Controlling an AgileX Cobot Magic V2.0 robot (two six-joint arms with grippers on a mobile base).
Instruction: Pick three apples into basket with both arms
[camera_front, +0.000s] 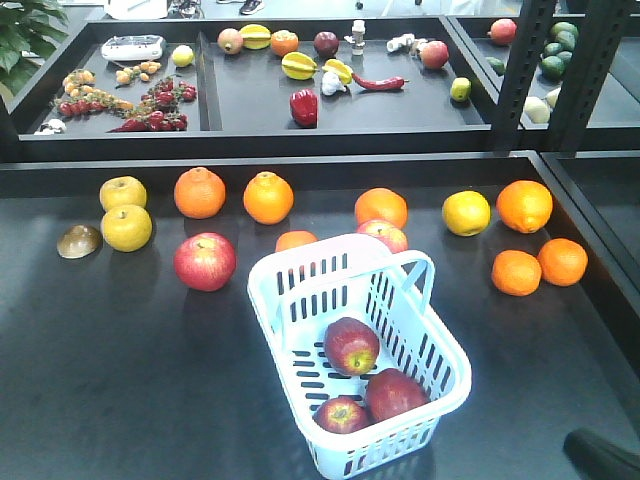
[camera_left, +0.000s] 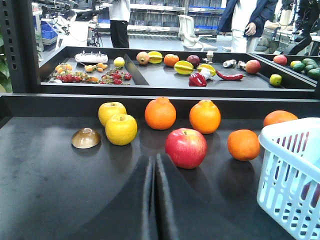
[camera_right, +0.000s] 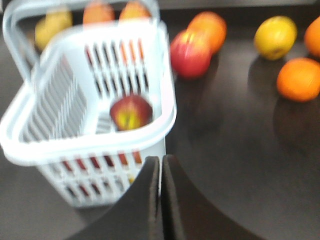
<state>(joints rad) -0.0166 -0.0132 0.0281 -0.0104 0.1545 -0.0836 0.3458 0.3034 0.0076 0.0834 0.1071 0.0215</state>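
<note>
The pale blue-white basket (camera_front: 300, 253) stands at the front middle of the dark table and holds three dark red apples (camera_front: 351, 345), (camera_front: 396, 393), (camera_front: 341, 414). A fourth red apple (camera_front: 205, 261) lies on the table left of the basket, and a fifth (camera_front: 383, 234) sits just behind it. My left gripper (camera_left: 153, 158) is shut and empty, low over the table, a short way in front of the loose apple (camera_left: 186, 147), with the basket (camera_left: 287, 150) to its right. My right gripper (camera_right: 161, 159) is shut and empty, over bare table to the right of the basket; one apple (camera_right: 131, 112) shows inside.
Oranges (camera_front: 200, 192), (camera_front: 268, 197), (camera_front: 524, 205) and yellow fruits (camera_front: 126, 227), (camera_front: 466, 212) are spread across the back of the table. A brown half-shell (camera_front: 79, 240) lies at the far left. A raised ledge (camera_front: 300, 160) separates trays of assorted produce behind. Part of a black arm (camera_front: 600, 455) shows at bottom right.
</note>
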